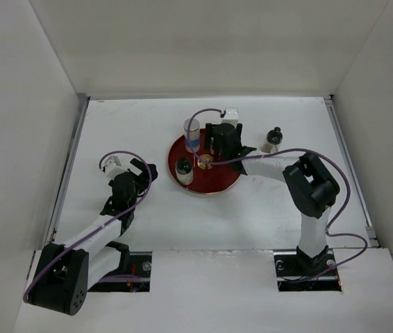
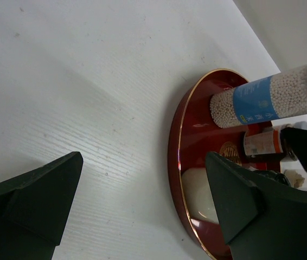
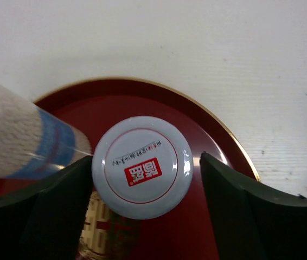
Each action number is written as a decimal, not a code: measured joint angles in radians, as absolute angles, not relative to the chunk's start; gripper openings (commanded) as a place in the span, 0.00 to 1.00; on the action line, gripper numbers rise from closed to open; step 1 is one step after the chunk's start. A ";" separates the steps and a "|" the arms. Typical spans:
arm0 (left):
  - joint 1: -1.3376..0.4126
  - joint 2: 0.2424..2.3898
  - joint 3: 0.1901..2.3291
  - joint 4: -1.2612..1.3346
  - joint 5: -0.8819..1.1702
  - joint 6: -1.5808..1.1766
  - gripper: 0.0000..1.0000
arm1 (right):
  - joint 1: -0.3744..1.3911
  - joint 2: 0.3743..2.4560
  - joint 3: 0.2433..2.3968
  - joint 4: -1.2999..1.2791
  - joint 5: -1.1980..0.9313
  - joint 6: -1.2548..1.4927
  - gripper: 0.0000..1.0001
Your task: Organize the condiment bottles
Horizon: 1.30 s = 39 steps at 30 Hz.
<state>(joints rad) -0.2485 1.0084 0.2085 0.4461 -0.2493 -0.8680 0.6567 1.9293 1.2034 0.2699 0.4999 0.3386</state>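
Tray [image 1: 217,182], red and round, sits mid-table [image 1: 127,125]. We see the right gripper [image 3: 145,162] pointing down over a white-lidded jar [image 3: 141,167] that stands near the tray's middle. Its jaws flank the jar, spread, with a sliver of tray showing beside the lid, so it is released, not clamped. Blue-label cylinder [image 1: 192,134] is upright at the tray's far-left rim, just beside that jar. Second squat jar [image 1: 183,168] is on the tray's left side. Black-capped bottle [image 1: 273,138] is upright on the table right of the tray, apart from it. Left gripper [image 2: 144,162] is left of the tray, jaws wide, and we see nothing between them.
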 measured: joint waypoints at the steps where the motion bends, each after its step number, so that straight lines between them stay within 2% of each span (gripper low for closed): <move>1: -0.248 1.008 0.208 0.446 -0.249 -0.868 1.00 | 0.661 1.929 1.215 0.271 0.498 0.339 0.95; 3: -0.247 1.008 0.208 0.446 -0.249 -0.868 1.00 | 0.668 1.913 1.230 0.282 0.493 0.337 0.99; 9: -0.244 1.008 0.208 0.446 -0.249 -0.868 1.00 | 0.658 1.694 1.116 0.295 0.494 0.332 1.00; 15: -0.245 1.014 0.208 0.447 -0.245 -0.868 1.00 | 0.466 1.446 0.966 0.282 0.597 0.349 1.00; 19: -0.245 1.023 0.208 0.449 -0.246 -0.868 1.00 | 0.345 1.483 0.971 0.215 0.617 0.367 1.00; 25: -0.245 1.023 0.208 0.453 -0.247 -0.868 1.00 | 0.306 1.655 1.021 0.111 0.573 0.371 1.00; 28: -0.245 1.023 0.208 0.453 -0.249 -0.868 1.00 | 0.281 1.707 1.038 0.095 0.549 0.373 0.90; 31: -0.247 1.023 0.208 0.453 -0.250 -0.868 1.00 | 0.262 1.728 1.046 0.096 0.524 0.376 0.66; 33: -0.249 1.023 0.208 0.453 -0.251 -0.868 1.00 | 0.258 1.728 1.046 0.102 0.516 0.379 0.55; 39: -0.251 1.023 0.209 0.455 -0.253 -0.868 1.00 | 0.332 1.595 0.926 0.162 0.530 0.368 0.53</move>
<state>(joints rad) -0.2512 1.0233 0.2089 0.4545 -0.2527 -0.8677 0.3321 1.5951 0.9264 0.1623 0.5304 0.3676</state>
